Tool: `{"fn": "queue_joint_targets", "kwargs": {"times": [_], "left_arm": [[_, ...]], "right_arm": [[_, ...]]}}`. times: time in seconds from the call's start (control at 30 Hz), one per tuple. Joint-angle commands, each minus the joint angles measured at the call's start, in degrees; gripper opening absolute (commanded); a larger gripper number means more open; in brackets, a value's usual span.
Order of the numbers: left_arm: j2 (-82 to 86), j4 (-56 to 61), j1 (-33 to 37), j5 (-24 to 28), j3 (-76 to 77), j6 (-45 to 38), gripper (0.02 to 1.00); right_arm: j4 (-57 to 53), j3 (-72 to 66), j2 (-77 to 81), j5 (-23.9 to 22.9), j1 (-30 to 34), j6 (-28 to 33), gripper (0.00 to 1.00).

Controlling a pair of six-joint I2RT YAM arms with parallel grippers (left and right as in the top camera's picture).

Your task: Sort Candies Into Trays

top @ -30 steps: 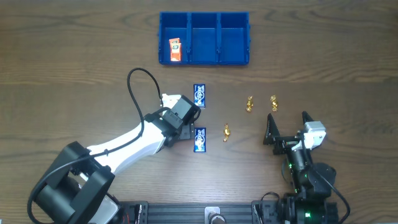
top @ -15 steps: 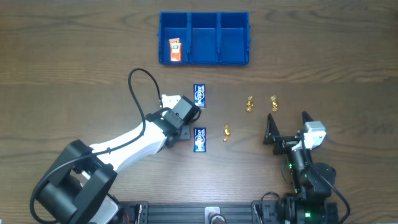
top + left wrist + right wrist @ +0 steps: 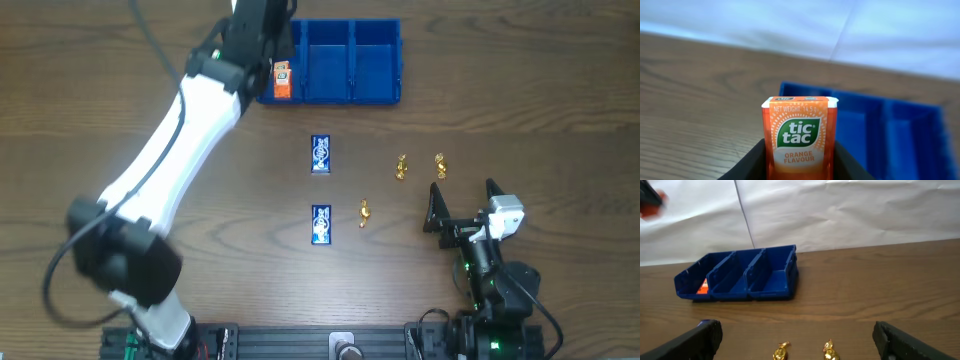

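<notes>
In the top view the left arm (image 3: 190, 110) stretches up the desk (image 3: 540, 120) to the blue tray (image 3: 330, 97), its dark end over the leftmost of three compartments, where a lying orange box (image 3: 283, 80) shows just beside it. Two blue candies (image 3: 321, 154) lie apart near the middle of the desk, and three gold candies (image 3: 402, 166) lie to their right. The right hand (image 3: 463, 205) sits near the gold candies with its fingers spread and nothing between them. In the left wrist view the left hand (image 3: 800, 162) pinches a held orange box (image 3: 800, 132) upright between its dark fingers, with the tray's dividers just beyond it. In the right wrist view the tray stands farther up the desk with the lying orange box in its end compartment. Two gold candies lie between the wide-spread fingers, touching neither. A blurred orange and black shape hangs high above the tray's orange end.
</notes>
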State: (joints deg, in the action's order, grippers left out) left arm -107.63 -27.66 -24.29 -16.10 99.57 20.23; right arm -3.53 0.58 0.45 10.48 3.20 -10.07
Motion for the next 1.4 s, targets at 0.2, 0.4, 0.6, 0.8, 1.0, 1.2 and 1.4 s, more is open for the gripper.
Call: {"fn": "queue_joint_targets", "kwargs": {"times": [0.2,0.4,0.6,0.8,1.0,1.2,1.4], "left_arm": [[-14.7,0.7,3.0,8.6,3.5,-2.5,0.329],[-14.8,0.9,3.0,9.3,3.5,-2.5,0.435],[-6.1,0.3,3.9,8.7,2.5,-2.7,0.985],[35.3,18.3,4.8,4.5,-27.5,-9.7,1.000],[69.1,29.2,9.9,9.8,-58.6,-15.6,1.000],[92.8,33.9,16.3,17.5,-83.8,-15.6,1.000],[103.9,30.9,17.2,20.9,-99.3,-15.5,0.998]], "right_arm": [[-0.2,-0.1,-0.3,-0.3,0.2,-0.5,0.998],[-0.2,-0.1,-0.3,-0.3,0.2,-0.5,0.998],[-0.2,-0.1,-0.3,-0.3,0.2,-0.6,0.998],[-0.2,-0.1,-0.3,-0.3,0.2,-0.5,0.998],[-0.2,-0.1,-0.3,-0.3,0.2,-0.5,0.998],[-0.2,-0.1,-0.3,-0.3,0.2,-0.5,0.998],[-0.2,-0.1,-0.3,-0.3,0.2,-0.5,0.998]]}}
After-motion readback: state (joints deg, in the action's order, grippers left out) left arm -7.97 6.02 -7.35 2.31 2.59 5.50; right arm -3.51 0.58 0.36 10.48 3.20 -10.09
